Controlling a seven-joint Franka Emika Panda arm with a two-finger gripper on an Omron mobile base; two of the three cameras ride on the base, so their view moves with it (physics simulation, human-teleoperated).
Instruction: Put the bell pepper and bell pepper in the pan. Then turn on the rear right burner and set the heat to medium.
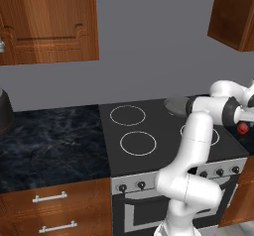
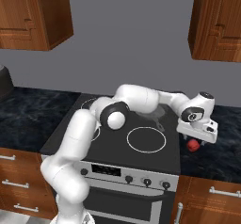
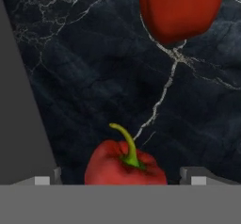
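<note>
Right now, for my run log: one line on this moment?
stage: reaching | gripper: open above stemmed glossy red bell pepper | second red bell pepper: on dark marble counter

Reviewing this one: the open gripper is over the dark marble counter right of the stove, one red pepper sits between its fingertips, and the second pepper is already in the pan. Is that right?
Not quite. The second pepper is not in the pan; the hand view shows it lying on the dark marble counter, beyond the pepper with the green stem that sits between the open gripper's fingertips. The rest stands.

Glossy red bell pepper (image 3: 124,164), curved green stem | second red bell pepper (image 3: 181,9) | black white-veined marble counter (image 3: 94,77)
</note>
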